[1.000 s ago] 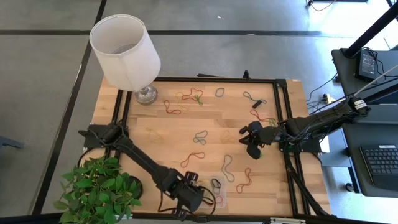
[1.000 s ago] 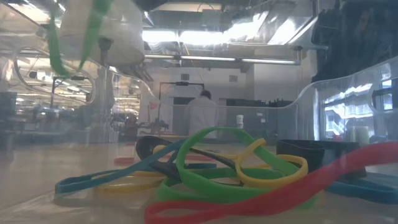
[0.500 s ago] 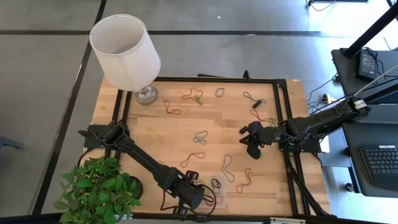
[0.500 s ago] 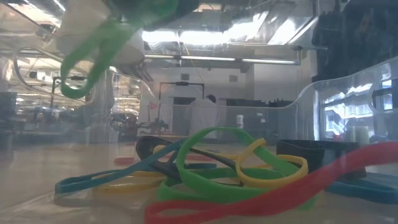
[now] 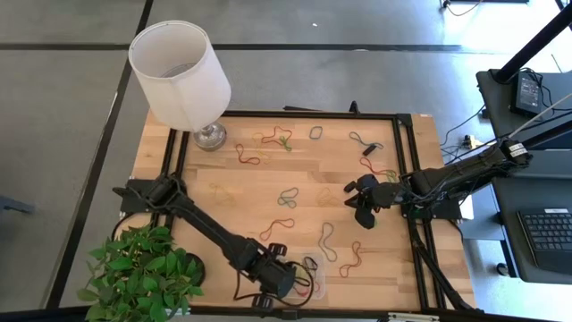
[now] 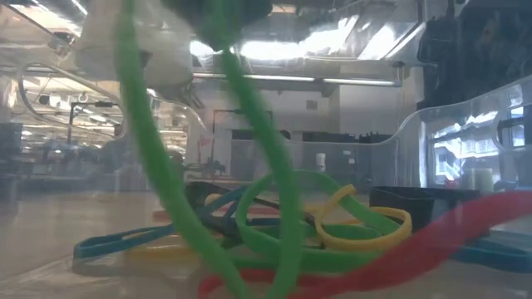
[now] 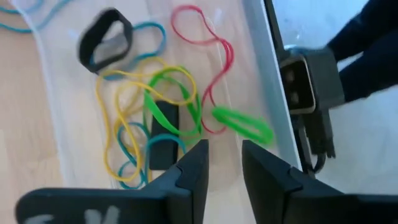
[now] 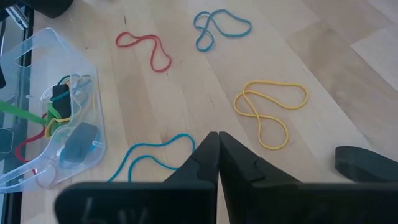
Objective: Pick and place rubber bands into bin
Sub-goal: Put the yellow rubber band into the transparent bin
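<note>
Bin (image 5: 312, 274) sits at about 6 o'clock on my table (image 5: 241, 197), near the front edge, clear plastic, already holding a tangle of rubber bands (image 7: 146, 118): yellow, green, teal, red and a fat black one. My left gripper (image 5: 284, 279) hangs right over the bin's 9 o'clock side; in the left wrist view its fingers (image 7: 194, 168) stand apart with a clear gap and nothing between them. A green band (image 7: 242, 123) shows blurred just ahead of those fingers, over the bin's wall; in the low view the same green band (image 6: 150, 166) runs as a tall blurred loop in front of the pile, and I cannot tell if it touches anything. My right gripper (image 5: 361, 202) rests at roughly 3 o'clock on the table, fingers pressed together in the right wrist view, pinching nothing I can see. Loose bands lie scattered on the wood: a yellow one (image 8: 270, 106), a teal one (image 8: 217, 26) and a red one (image 8: 144, 48) ahead of the right gripper, more red and dark ones toward 12 o'clock. Lamp (image 5: 183, 72) stands at 11 o'clock, plant (image 5: 143, 273) at 7 o'clock off the table's corner. A person (image 6: 264, 154) shows far back in the room.
</note>
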Motion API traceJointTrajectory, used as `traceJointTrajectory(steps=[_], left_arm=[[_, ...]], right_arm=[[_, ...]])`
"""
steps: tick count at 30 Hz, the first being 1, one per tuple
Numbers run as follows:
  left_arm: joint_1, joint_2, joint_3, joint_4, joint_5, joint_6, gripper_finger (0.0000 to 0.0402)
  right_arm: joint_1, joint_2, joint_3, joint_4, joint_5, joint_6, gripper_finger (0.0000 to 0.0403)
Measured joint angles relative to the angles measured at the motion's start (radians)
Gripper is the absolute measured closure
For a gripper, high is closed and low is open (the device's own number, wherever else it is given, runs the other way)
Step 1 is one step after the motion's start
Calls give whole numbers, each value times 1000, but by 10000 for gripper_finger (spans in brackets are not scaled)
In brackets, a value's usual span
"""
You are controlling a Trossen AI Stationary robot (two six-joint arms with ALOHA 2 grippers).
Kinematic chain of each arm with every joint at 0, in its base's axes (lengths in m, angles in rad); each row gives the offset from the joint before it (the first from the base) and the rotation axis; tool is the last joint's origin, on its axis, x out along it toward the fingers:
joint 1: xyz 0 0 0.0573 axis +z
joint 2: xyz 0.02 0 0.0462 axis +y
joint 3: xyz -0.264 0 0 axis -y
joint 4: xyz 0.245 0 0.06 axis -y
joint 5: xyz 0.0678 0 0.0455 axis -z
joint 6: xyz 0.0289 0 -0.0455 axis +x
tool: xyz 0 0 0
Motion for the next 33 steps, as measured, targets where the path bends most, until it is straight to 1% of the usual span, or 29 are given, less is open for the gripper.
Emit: traceJointTrajectory(steps=[3, 6, 7, 9, 13, 15, 17, 19, 24, 28, 31, 33], left_arm=[[15, -3, 32, 0, 0, -8, 337], [28, -31, 45, 9, -3, 42, 383], [29, -45, 45, 1, -10, 58, 391], [37, -73, 46, -21, -40, 80, 397], [46, -137, 42, -166, -118, 130, 399], [56, -186, -1, -208, -136, 149, 399], [72, -245, -77, -190, -138, 154, 400], [87, -316, -187, -142, -141, 155, 399], [131, -524, -514, 104, -142, 129, 400], [166, -687, -741, 270, -142, 118, 400], [197, -804, -880, 333, -150, 121, 400], [225, -882, -966, 361, -148, 136, 399]], right_arm=[[0, 0, 0, 0, 0, 0, 389], [0, 0, 0, 0, 0, 2, 389], [0, 0, 0, 0, 0, 2, 389], [0, 0, 0, 3, 0, 3, 389], [0, 0, 0, 6, 0, 3, 389], [0, 0, 0, 10, 0, 2, 389], [0, 0, 0, 10, 0, 3, 389], [0, 0, 0, 10, 0, 2, 389], [0, 0, 0, 14, 0, 2, 389], [0, 0, 0, 14, 1, 2, 389], [0, 0, 0, 31, 2, -4, 389], [-1, 0, 0, 60, 29, -24, 388]])
